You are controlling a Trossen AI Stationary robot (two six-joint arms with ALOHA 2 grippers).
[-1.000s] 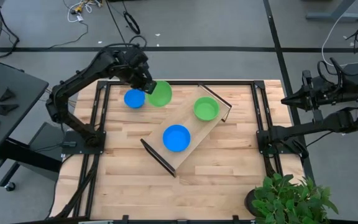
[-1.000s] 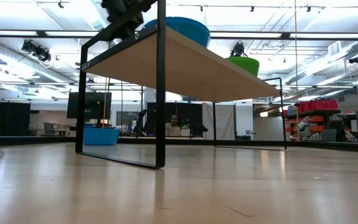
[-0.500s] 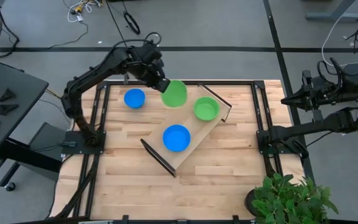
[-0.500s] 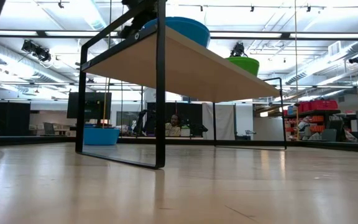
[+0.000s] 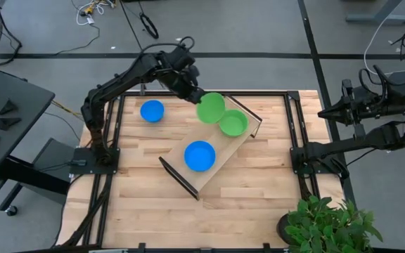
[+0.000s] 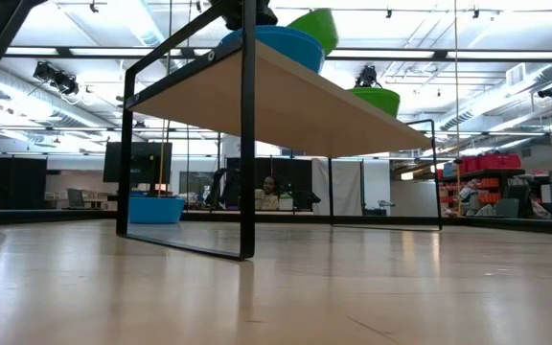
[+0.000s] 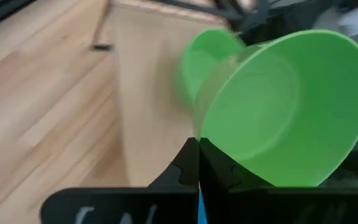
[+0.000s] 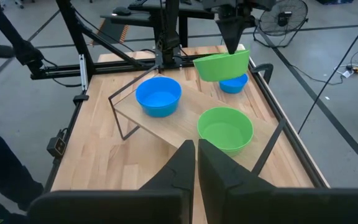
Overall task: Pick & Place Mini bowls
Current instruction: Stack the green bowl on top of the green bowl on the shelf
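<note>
The left gripper [image 5: 194,93] has carried a green mini bowl [image 5: 210,107] across from beside the lone blue bowl [image 5: 152,111] at about ten o'clock on the counter [image 5: 259,190], toward the wooden tray [image 5: 225,151]. A second ago the bowl hung just right of that blue bowl; now it overlaps the tray's far end, at eleven o'clock from the green bowl on the tray [image 5: 233,124]. The fingers are clamped on its rim, and the bowl is tilted and clear of the tray, as the right wrist view shows. A blue bowl on the tray [image 5: 200,155] sits toward its near end, at seven o'clock from the green one. Judging by this, the transfer is nearly over and the carried bowl looks bound to nest in or land beside the green one. The right gripper [image 8: 196,149] waits off the counter at three o'clock, fingers together.
</note>
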